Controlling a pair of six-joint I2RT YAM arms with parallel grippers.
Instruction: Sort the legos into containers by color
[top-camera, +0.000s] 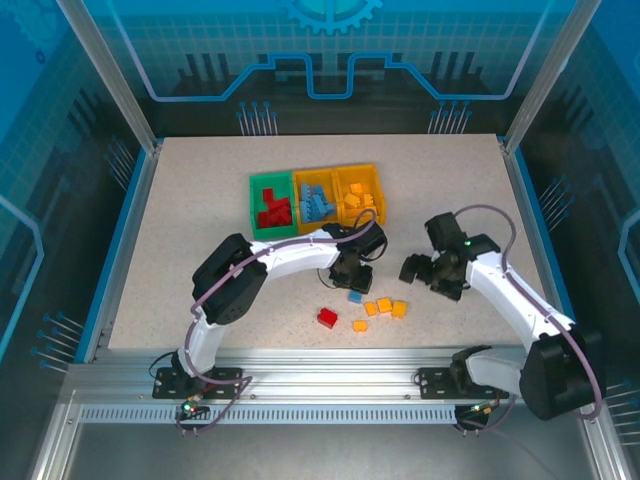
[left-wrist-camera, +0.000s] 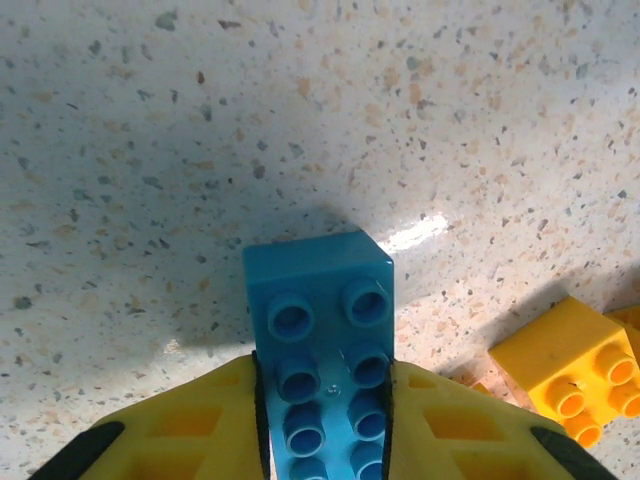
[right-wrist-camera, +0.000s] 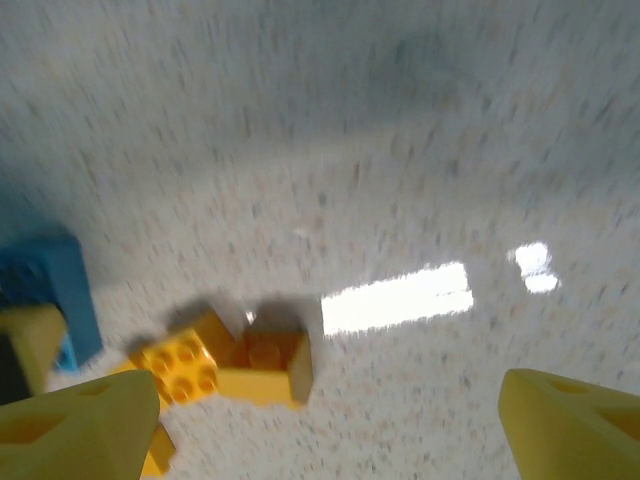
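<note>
From above, three containers stand joined in a row at upper centre of the tabletop (top-camera: 180, 230): one green bin (top-camera: 254, 200) with red bricks, a middle yellow bin (top-camera: 315, 174) with blue ones, and a right yellow bin (top-camera: 378, 190) with yellow-orange ones. Six legos lie loose at lower centre: one red brick (top-camera: 327, 318), one blue brick (top-camera: 354, 296) and four yellow-orange bricks (top-camera: 385, 306). The left pincer (top-camera: 352, 283) is over the blue brick, and the right pincer (top-camera: 425, 272) is right of centre. The left wrist view shows two yellow fingers (left-wrist-camera: 200, 420) pinching the blue brick at lower centre, with yellow-orange bricks at lower right. The blurred right wrist view shows its fingers (right-wrist-camera: 75, 420) spread wide in the bottom corners, the blue brick at left and yellow-orange bricks at lower left.
</note>
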